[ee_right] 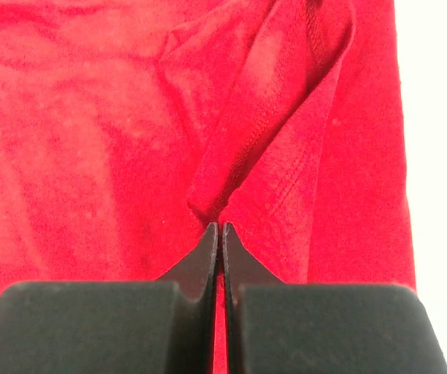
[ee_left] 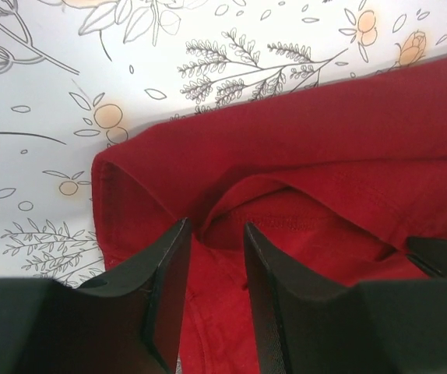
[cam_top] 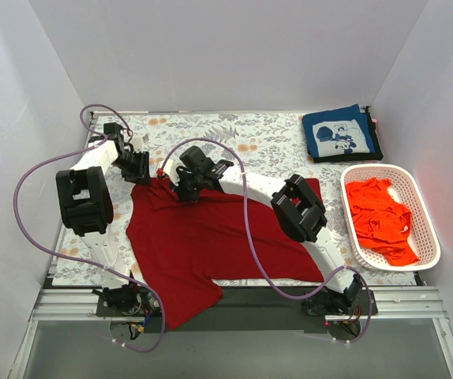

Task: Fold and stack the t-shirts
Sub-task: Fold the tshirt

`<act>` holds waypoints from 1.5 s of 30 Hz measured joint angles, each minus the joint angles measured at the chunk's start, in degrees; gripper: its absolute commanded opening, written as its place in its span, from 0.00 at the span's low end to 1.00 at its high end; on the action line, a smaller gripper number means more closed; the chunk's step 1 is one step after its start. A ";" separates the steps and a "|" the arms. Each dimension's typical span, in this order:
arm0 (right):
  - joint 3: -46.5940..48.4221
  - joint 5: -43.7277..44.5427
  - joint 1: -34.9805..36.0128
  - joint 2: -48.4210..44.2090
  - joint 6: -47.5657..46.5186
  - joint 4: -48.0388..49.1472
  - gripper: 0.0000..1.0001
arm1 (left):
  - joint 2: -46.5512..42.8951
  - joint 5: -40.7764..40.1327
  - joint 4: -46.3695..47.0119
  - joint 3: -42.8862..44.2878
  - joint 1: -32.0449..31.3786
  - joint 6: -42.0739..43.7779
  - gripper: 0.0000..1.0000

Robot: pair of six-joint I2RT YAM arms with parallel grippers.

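Both arm bases (cam_top: 124, 304) sit at the bottom edge of the top view. Directly beyond them, the dark red t-shirt (cam_top: 211, 245) lies spread on the floral table cloth (cam_top: 250, 142), with its lower left corner hanging over the near table edge. The left gripper (cam_top: 141, 175) is at the shirt's far left corner. The right gripper (cam_top: 181, 192) is just beside it, on the shirt's far edge. The navy t-shirt (cam_top: 341, 134) lies folded at the far right corner. The orange-red t-shirt (cam_top: 380, 217) lies crumpled inside the white basket (cam_top: 428, 237) at the right.

Left wrist view: the left gripper (ee_left: 212, 230) has its fingers apart over the dark red t-shirt (ee_left: 325, 140), near the neck opening, with red cloth showing in the gap. The table cloth (ee_left: 52, 78) lies beyond.

Right wrist view: the right gripper (ee_right: 219, 227) has its fingertips pressed together on the end of a raised fold of the dark red t-shirt (ee_right: 91, 140).
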 measured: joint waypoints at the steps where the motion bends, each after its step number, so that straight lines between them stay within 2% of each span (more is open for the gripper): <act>1: -0.31 -0.09 -0.02 -0.15 0.02 0.04 0.01 | 0.02 0.00 0.00 -0.13 0.00 0.09 0.23; 7: -1.11 -0.72 -0.24 -0.48 0.44 0.02 0.01 | 0.00 -0.02 -0.13 -0.52 -0.02 0.50 0.00; 14: -3.50 -1.46 -0.42 -2.14 1.05 0.04 0.01 | -1.75 0.09 -1.75 -1.33 -0.02 2.27 0.00; 29: -12.52 -6.19 -0.96 -11.37 0.81 0.22 0.01 | -17.27 6.95 -14.91 -10.67 -0.02 11.28 0.00; 35: -14.36 -8.72 -1.11 -11.58 -0.35 -0.59 0.01 | -18.45 9.14 -19.41 -16.33 -0.57 15.37 0.00; 43: -16.48 -12.74 -1.11 -11.91 -3.13 -3.02 0.01 | -18.56 9.16 -20.98 -20.68 -0.81 18.29 0.00; 44: -17.00 -13.44 -1.11 -11.93 -3.52 -3.56 0.01 | -18.71 9.11 -20.92 -21.00 -0.83 18.62 0.00; 45: -17.33 -14.12 -1.11 -11.93 -3.91 -4.22 0.01 | -18.91 9.01 -20.96 -21.33 -0.92 19.02 0.10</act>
